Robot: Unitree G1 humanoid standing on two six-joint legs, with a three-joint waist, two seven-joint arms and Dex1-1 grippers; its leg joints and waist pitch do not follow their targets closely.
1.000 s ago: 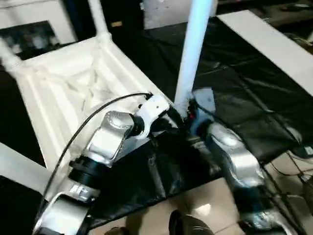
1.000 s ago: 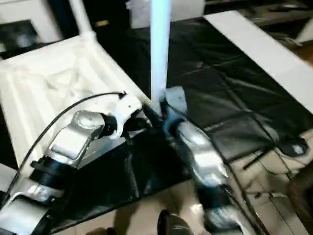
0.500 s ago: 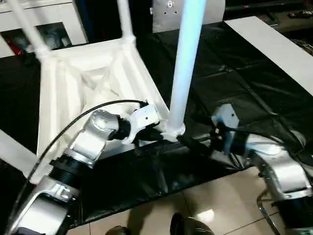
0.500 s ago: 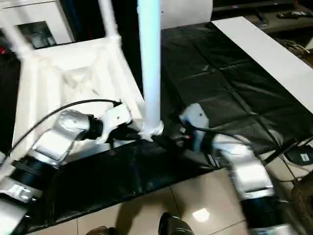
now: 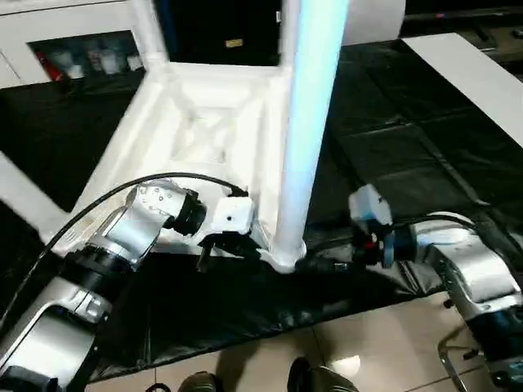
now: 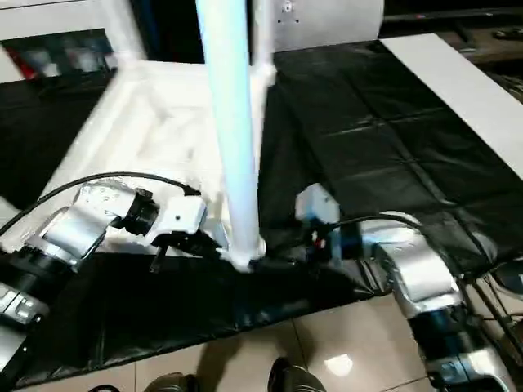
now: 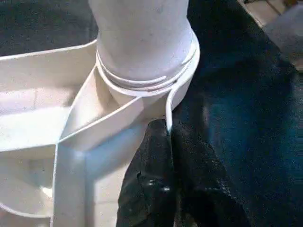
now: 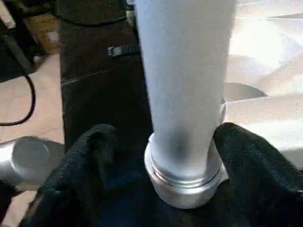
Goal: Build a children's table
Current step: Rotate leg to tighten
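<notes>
Lying upside down on a black sheet (image 5: 392,155) over a work table: white tabletop (image 5: 204,131), ribbed underside up. Nearest corner socket holds an upright leg (image 5: 306,122). Left end effector (image 7: 163,142), closed, pinches the tabletop's rim beside the socket. Right end effector (image 8: 182,156), fingers spread, straddles the leg's base. White cabinet (image 5: 73,41) behind the tabletop. Since a second ago, the right arm has swung round to the leg's right.

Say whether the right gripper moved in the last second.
Yes: against the leg, the right gripper has swung from its near side round to its right.
</notes>
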